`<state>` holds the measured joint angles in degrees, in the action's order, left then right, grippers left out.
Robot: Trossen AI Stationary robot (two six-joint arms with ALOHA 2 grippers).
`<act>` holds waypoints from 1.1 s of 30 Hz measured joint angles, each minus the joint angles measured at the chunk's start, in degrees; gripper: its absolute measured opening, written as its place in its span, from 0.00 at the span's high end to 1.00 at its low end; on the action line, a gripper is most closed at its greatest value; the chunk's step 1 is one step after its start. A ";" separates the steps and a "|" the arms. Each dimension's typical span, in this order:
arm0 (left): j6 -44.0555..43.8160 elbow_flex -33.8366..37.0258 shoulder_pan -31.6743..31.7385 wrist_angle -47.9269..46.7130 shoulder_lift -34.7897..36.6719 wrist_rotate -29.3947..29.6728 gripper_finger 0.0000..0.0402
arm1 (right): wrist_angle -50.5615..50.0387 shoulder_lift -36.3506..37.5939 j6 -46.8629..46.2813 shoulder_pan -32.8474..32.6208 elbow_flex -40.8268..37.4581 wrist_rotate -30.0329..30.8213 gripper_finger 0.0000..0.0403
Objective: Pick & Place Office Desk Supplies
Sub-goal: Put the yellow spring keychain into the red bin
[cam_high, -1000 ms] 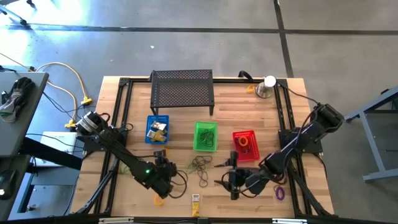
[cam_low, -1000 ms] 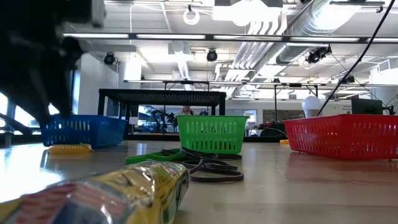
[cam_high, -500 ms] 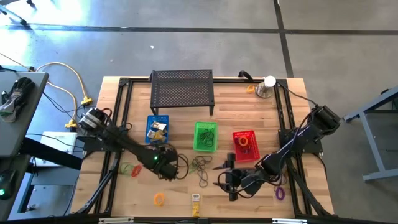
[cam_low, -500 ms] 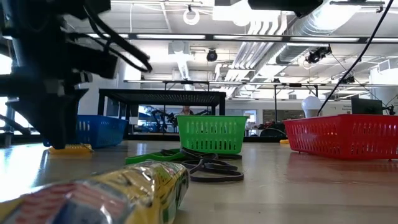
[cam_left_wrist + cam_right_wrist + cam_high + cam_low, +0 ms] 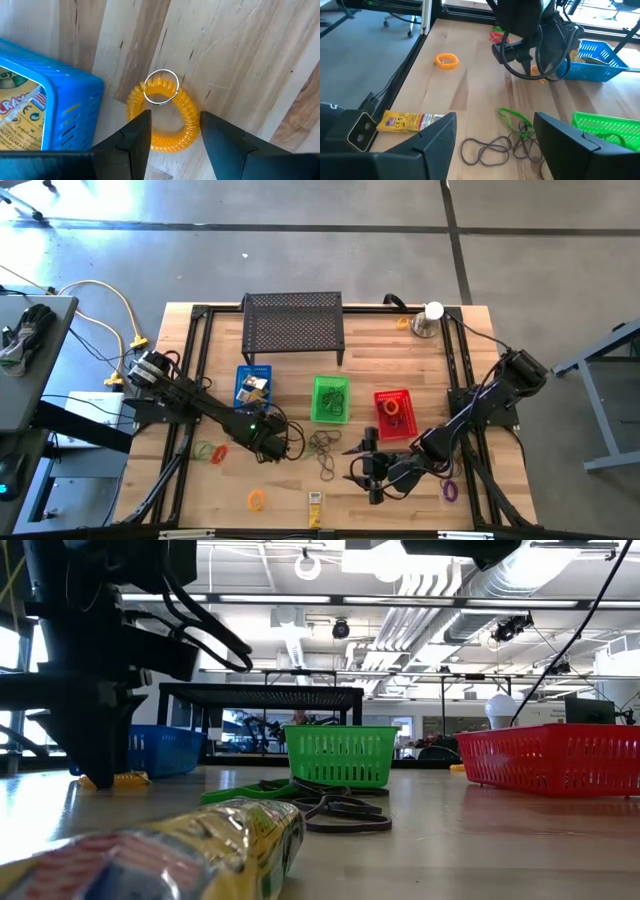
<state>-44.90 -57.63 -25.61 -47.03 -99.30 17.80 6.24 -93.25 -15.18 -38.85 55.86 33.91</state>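
A yellow-orange coiled loop (image 5: 170, 117) with a silver ring (image 5: 161, 86) lies flat on the wood beside the blue basket (image 5: 35, 117). My left gripper (image 5: 176, 116) points down over it, open, one finger on each side of the coil. In the high view my left gripper (image 5: 265, 445) hides the coil; in the low view the coil (image 5: 128, 778) shows at its foot. My right gripper (image 5: 358, 463) hovers open near dark loops (image 5: 487, 150) and a green loop (image 5: 512, 117). An orange loop (image 5: 257, 500) and a yellow packet (image 5: 315, 500) lie near the front edge. My left gripper comes at the coiled loop from above, its fingers (image 5: 137, 132) flanking the coil's nearer half (image 5: 187, 127). The coil lies flat on the table. Whether the fingers touch it I cannot tell.
The green basket (image 5: 330, 398) and red basket (image 5: 393, 412) stand right of the blue basket (image 5: 252, 387). A black mesh stand (image 5: 293, 325) and a silver cup with a white ball (image 5: 430, 320) are at the back. Green and red loops (image 5: 210, 451) lie left, a purple loop (image 5: 449, 490) right.
My left gripper has moved from near the front edge toward the far edge and the blue basket, sinking lower and turning somewhat. It now stands over the yellow coil. The orange loop it covered before now shows.
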 joint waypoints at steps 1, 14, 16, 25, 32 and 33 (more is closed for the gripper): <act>0.02 0.00 0.00 0.02 -0.32 -0.03 0.59 | -0.02 0.01 0.07 0.00 0.00 0.00 0.37; 6.19 0.00 1.92 1.52 -4.24 -5.14 0.95 | 0.02 0.02 -0.26 -0.04 0.00 -0.11 0.37; 6.27 0.00 1.92 1.55 -4.24 -5.14 0.97 | 0.02 0.02 -0.27 -0.04 0.00 -0.61 0.37; 5.62 -1.69 0.89 -0.14 -1.37 -4.41 0.99 | 0.02 0.03 -0.28 -0.04 0.00 -1.14 0.37; 5.46 -4.66 -2.40 0.38 3.24 -1.86 0.99 | 0.02 0.04 -0.28 -0.04 0.00 -1.11 0.37; 5.49 -4.72 -2.88 0.23 3.32 -1.63 1.00 | 0.01 0.04 -0.28 -0.04 0.00 -1.14 0.37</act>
<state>-39.42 -62.35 -28.49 -46.80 -95.98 16.18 6.25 -93.21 -15.46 -38.89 55.86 32.77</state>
